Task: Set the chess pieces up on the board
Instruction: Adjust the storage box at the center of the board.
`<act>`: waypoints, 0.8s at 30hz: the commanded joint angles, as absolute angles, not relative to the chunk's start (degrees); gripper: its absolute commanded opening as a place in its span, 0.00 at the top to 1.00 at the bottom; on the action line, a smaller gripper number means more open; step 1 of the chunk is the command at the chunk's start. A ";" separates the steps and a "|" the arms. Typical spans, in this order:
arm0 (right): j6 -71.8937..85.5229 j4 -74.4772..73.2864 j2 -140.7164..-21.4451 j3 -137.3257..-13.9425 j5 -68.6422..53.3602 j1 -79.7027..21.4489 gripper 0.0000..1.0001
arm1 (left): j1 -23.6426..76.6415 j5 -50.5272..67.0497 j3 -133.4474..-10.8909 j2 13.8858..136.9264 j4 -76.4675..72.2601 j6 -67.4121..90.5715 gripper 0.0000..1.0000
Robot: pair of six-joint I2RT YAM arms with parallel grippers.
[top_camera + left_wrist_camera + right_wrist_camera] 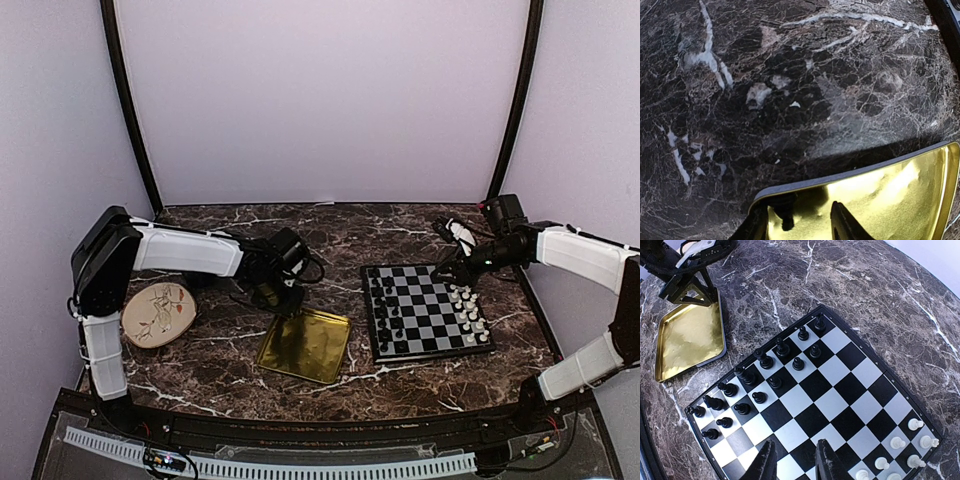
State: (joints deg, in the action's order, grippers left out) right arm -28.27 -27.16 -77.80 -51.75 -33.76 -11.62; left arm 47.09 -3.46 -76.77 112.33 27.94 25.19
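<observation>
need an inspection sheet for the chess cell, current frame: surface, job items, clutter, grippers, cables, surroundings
Surface: dark marble table.
Job's things: board right of centre; black pieces upright in two rows on its tray-side edge, white pieces along the opposite edge.
Clutter: gold tray, one black piece in it; round floral plate at left.
Grippers: left gripper open, empty, over the tray's corner; right gripper open, empty, above the board.
Cables: black loop at left wrist; white cable at right wrist.
Surroundings: lilac walls, dark poles.

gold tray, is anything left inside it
One black piece shows inside the gold tray. The left gripper hangs over its far corner, where the piece is.
</observation>
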 commanded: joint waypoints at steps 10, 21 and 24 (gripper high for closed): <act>-28.94 -26.98 -77.65 -52.06 -34.70 -11.51 0.73 | 47.64 -0.22 -78.23 114.79 27.90 22.46 0.65; -28.78 -27.07 -78.40 -52.25 -34.77 -11.54 0.74 | 49.67 4.14 -75.70 112.85 27.22 16.66 0.80; -28.68 -27.09 -78.49 -52.40 -34.80 -11.50 0.74 | 49.89 5.56 -74.27 111.03 27.38 14.26 0.83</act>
